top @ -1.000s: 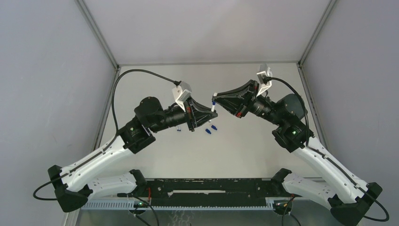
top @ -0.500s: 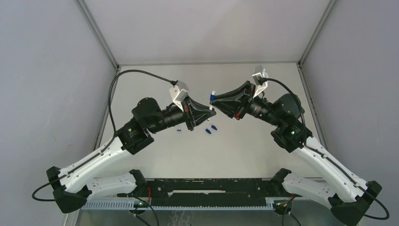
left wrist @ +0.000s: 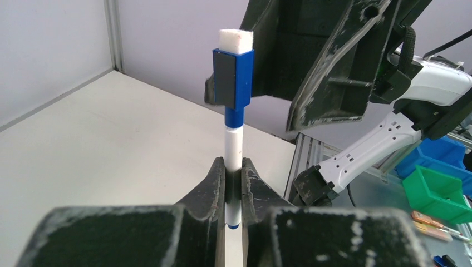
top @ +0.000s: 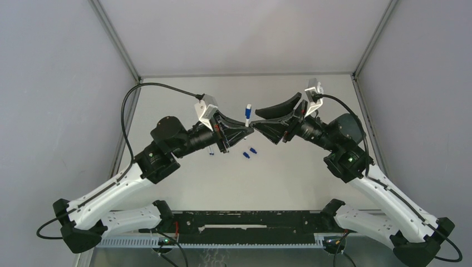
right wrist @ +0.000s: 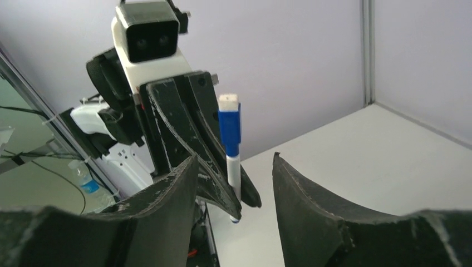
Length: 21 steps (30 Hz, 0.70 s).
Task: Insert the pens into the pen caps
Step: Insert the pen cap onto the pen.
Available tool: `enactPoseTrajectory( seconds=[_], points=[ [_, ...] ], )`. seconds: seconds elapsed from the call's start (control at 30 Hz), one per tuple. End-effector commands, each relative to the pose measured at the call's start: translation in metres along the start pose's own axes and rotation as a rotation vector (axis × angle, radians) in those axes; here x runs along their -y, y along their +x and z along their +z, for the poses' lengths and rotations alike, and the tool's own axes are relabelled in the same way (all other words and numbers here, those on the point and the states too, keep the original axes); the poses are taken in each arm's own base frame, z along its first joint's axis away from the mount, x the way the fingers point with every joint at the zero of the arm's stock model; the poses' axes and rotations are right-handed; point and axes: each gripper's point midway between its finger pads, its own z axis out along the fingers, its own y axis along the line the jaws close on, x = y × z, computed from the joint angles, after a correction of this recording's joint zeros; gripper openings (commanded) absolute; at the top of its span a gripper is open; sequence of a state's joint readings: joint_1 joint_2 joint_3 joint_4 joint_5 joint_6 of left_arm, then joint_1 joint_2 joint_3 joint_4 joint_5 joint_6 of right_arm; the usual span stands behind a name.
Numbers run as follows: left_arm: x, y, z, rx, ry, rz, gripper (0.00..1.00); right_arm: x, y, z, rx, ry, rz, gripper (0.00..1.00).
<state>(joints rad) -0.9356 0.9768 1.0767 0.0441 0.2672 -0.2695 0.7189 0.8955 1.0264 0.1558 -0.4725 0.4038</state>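
A white pen (left wrist: 234,146) stands upright in my left gripper (left wrist: 234,167), which is shut on its lower barrel. A dark blue pen cap (left wrist: 232,78) with a white end sits on the pen's top. From above, the capped pen (top: 248,118) rises between the two arms at mid-table, with my left gripper (top: 249,129) under it. My right gripper (right wrist: 234,158) is open, its fingers standing on either side of the pen (right wrist: 234,172) without touching it. The cap (right wrist: 229,127) shows above them. My right gripper (top: 255,119) faces the left one tip to tip.
Two loose blue pen caps (top: 245,154) (top: 253,150) lie on the white table (top: 289,172) just below the grippers. A small blue-tipped piece (top: 211,152) peeks out under the left wrist. Grey walls enclose the table on three sides.
My right gripper held the blue cap over the pen, then opened and let go; the cap now sits on the pen. The left arm shifted slightly left with the pen.
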Motion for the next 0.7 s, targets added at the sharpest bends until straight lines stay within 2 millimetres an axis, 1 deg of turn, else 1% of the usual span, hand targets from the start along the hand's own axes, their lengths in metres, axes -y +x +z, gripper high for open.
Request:
enactPoseTrajectory(
  seconds=[0.0,0.07,0.1,0.27,0.37,0.53,0.67],
  points=[
    [0.007,-0.018,-0.002,0.060,0.027,0.031,0.00,-0.014,-0.040,-0.001,0.138,-0.029,-0.080,0.61],
    [0.008,-0.016,-0.001,0.054,0.032,0.030,0.00,-0.016,-0.043,0.003,0.127,-0.039,-0.092,0.65],
    [0.008,-0.016,-0.001,0.051,0.037,0.030,0.00,-0.019,-0.049,0.005,0.131,-0.046,-0.103,0.66],
    [0.011,-0.012,0.002,0.034,0.056,0.026,0.00,-0.015,-0.066,0.012,0.163,-0.018,-0.118,0.67],
    [0.011,-0.011,0.003,0.029,0.063,0.025,0.00,-0.014,-0.071,0.016,0.166,-0.015,-0.128,0.68],
    [0.011,-0.008,0.004,0.020,0.065,0.022,0.00,-0.013,-0.065,0.024,0.125,-0.029,-0.112,0.68],
    [0.011,-0.008,0.003,0.020,0.061,0.022,0.00,-0.006,-0.057,0.027,0.094,-0.007,-0.098,0.65]
  ],
)
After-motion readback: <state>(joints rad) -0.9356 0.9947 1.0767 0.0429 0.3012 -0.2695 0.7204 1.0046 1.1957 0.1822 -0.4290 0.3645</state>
